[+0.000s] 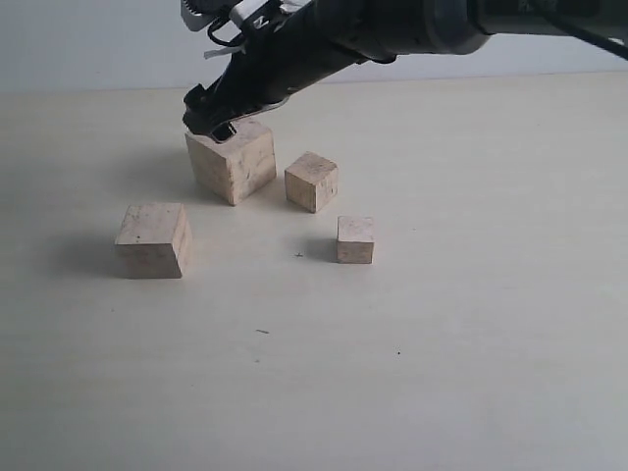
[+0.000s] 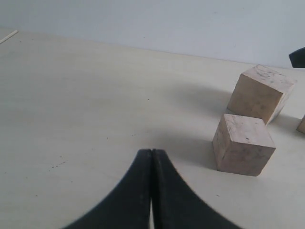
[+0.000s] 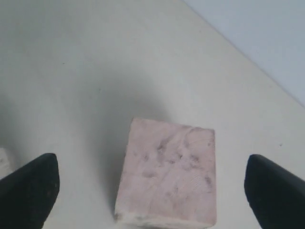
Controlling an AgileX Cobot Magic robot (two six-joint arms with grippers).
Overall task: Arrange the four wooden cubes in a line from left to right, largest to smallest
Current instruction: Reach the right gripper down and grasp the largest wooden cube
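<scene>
Nearest me is bare pale table (image 1: pixel 314 392), marked with a few dark specks. Next come two of the wooden cubes, well apart: the second-largest cube (image 1: pixel 154 240) on the left and the smallest cube (image 1: pixel 355 239) to the right of the middle. Farther back and between them sits the third cube (image 1: pixel 312 182), turned with a corner toward me. Just beside it, to its left and a little farther back, stands the largest cube (image 1: pixel 231 162), also turned corner-on.

Over that big block hangs the right gripper (image 1: pixel 214 123), its black arm reaching in from the upper right. The right wrist view shows its jaws spread wide, wider than the largest cube (image 3: pixel 167 176) between them, touching neither side and gripping nothing.

The left gripper (image 2: pixel 151 191) shows only in the left wrist view: its fingers are pressed together with nothing between them. It hangs well above bare table, with the second-largest cube (image 2: pixel 243 144) off to one side and the largest cube (image 2: pixel 261 93) beyond it.
</scene>
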